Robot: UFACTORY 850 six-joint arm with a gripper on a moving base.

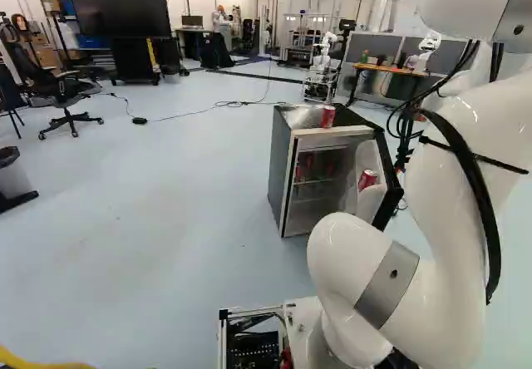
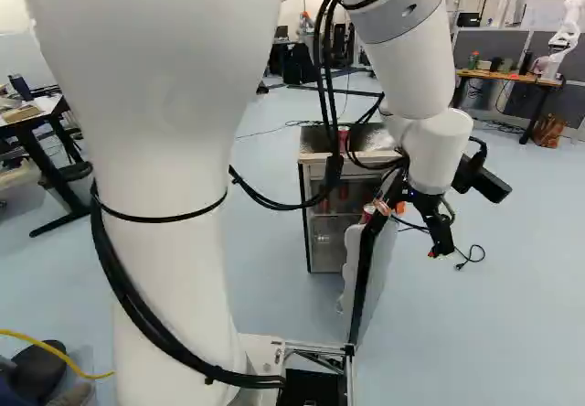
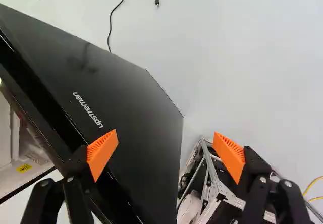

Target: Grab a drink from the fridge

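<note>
Floor (image 2: 494,324); fridge door (image 2: 377,278) beside claw (image 2: 416,231)

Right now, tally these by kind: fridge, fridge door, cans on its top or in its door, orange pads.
Fridge: 1
Door: 1
Cans: 2, one on top, one in the door
Orange pads: 2
Total: 6

Floor (image 1: 150,219), pale blue, bearing the small fridge (image 1: 283,169) with its door open, a wheeled chair (image 1: 68,101) at far left and a black cable (image 1: 187,115) between. Fridge top (image 1: 301,118), metallic, bearing an upright red can (image 1: 327,117).
</note>
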